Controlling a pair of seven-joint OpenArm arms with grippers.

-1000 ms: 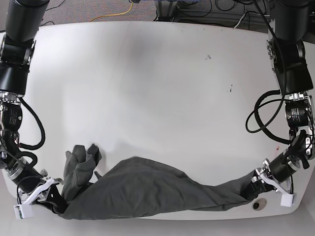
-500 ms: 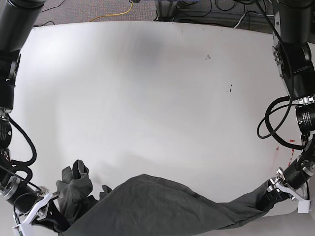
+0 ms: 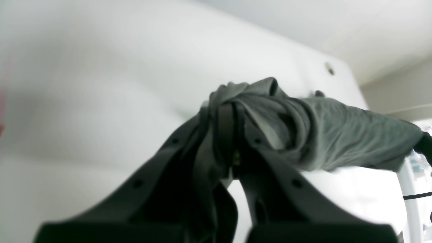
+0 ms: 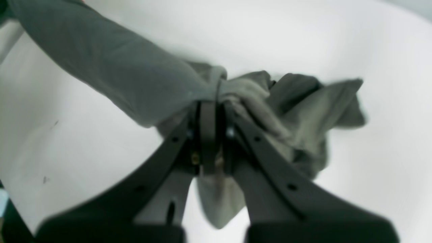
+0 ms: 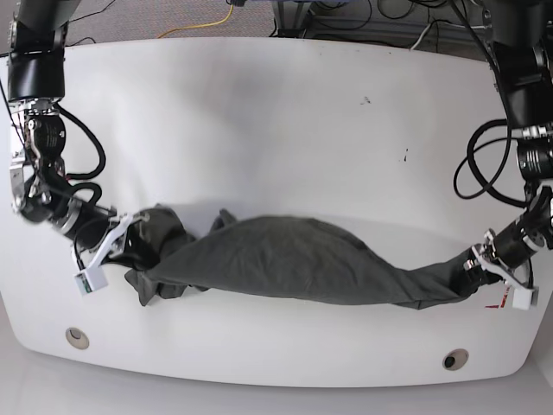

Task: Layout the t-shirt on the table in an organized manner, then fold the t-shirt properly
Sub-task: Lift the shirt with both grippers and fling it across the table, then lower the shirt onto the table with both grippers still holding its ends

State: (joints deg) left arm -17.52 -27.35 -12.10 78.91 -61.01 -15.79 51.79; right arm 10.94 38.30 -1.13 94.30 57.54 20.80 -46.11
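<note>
T-shirt (image 5: 294, 259): dark grey-green cloth, wrinkled, strung out across the near half of the table (image 5: 259, 130) between my two arms, sagging in a broad belly at the middle.
Left gripper (image 5: 482, 264): at the base view's right; I see its jaws clenched on a bunched end of the shirt, cloth wrapped over the fingertips (image 3: 226, 111).
Right gripper (image 5: 130, 242): at the base view's left; jaws clamped on the other bunched end, loose folds spilling beyond the tips and a flap hanging between the fingers (image 4: 209, 114).
Grommet holes (image 5: 77, 336): two, near the front edge, uncovered.
</note>
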